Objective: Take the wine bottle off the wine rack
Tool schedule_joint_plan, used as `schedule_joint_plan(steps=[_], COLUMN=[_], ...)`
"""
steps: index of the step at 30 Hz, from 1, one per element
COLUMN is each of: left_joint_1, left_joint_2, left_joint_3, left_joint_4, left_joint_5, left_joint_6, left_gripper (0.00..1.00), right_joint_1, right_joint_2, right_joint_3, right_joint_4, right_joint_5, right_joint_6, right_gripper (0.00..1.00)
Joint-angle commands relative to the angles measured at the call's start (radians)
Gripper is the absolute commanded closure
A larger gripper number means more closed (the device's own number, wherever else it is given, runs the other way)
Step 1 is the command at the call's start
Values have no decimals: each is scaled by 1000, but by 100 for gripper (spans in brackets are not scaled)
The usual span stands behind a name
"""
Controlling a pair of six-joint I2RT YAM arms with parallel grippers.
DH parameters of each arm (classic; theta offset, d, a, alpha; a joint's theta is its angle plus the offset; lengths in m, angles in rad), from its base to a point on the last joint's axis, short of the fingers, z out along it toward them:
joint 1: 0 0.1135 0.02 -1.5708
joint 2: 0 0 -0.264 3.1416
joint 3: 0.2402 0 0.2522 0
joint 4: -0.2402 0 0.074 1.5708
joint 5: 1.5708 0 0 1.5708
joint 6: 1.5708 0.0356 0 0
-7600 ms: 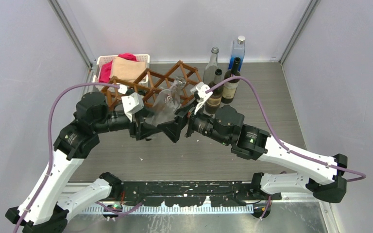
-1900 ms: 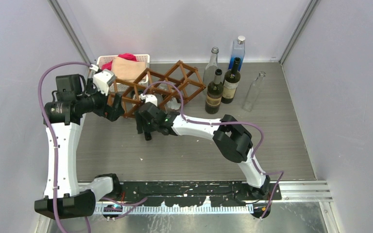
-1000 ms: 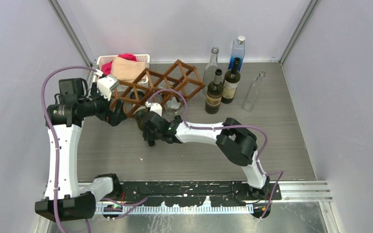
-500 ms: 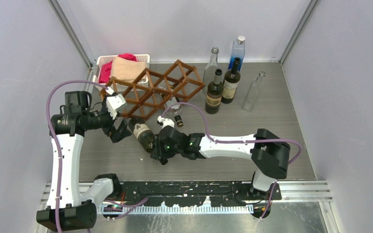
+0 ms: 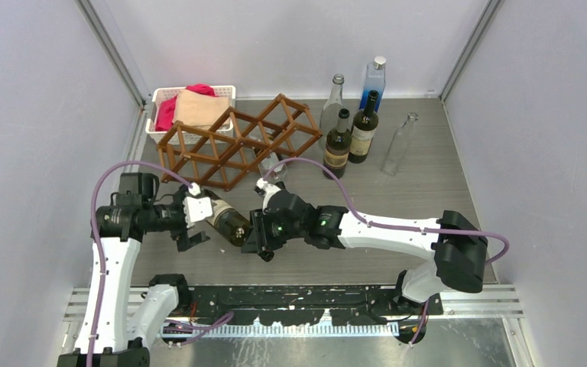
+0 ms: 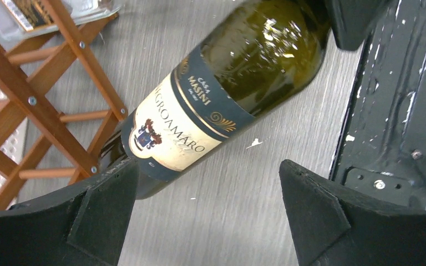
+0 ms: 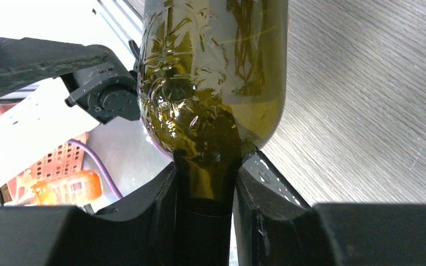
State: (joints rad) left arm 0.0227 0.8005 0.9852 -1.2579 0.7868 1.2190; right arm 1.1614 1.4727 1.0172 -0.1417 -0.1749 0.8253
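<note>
Bright, even light from overhead, soft shadows on the counter point(image 5: 428, 191). Glare streaks the wine bottle point(image 7: 216, 66) in both wrist views; the black jaws close to each lens look slightly soft.

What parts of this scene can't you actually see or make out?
- The wine bottle mouth: right wrist view, hidden inside the right gripper.
- Its bottom: left wrist view, partly behind the left gripper.
- What's in the basket: top view, covered by cloths.

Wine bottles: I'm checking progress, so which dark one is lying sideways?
The dark green labelled glass bottle between the arms, neck clamped in the right gripper's fingers; the other two dark bottles stand upright.
</note>
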Motion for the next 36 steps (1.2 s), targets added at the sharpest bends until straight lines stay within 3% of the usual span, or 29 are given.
schedule_joint_plan(steps=[1, 7, 20, 22, 25, 26, 28, 30, 32, 33, 36], left_joint_1=[-53, -125, -225, -225, -225, -225, -225, -225, -225, -225, -225], left_joint_2=[-44, -79, -95, -87, -85, -92, -111, -138, -156, -160, -148], left_joint_3=[-38, -102, -212, -214, -206, -207, -215, -230, -241, -241, -219], left_joint_4=[5, 100, 181, 191, 230, 255, 319, 405, 482, 509, 548], left_joint_5=[15, -73, -165, -171, -161, -152, -136, -122, -105, -97, -72], left_joint_6=[157, 211, 212, 211, 179, 159, 108, 7, -80, -121, -245], left_gripper=[4, 0, 1, 10, 37, 49, 80, 100, 100, 100, 100], right_joint_1=[-26, -43, -44, -43, -44, -43, -47, -52, -55, -55, -56], right_joint_2=[-71, -45, 5, 4, 12, 13, 10, -7, -41, -67, -187], right_joint_3=[101, 203, 327, 327, 328, 326, 324, 317, 307, 296, 206], right_joint_4=[46, -77, -100, -101, -120, -132, -154, -167, -174, -167, -49], right_joint_5=[-142, -280, -457, -450, -426, -406, -357, -291, -165, -93, 87], right_joint_6=[-85, -160, -185, -189, -195, -199, -212, -215, -214, -212, -203], right_gripper=[99, 99, 99, 99, 99, 94, 68, 45, 10, 1, 0])
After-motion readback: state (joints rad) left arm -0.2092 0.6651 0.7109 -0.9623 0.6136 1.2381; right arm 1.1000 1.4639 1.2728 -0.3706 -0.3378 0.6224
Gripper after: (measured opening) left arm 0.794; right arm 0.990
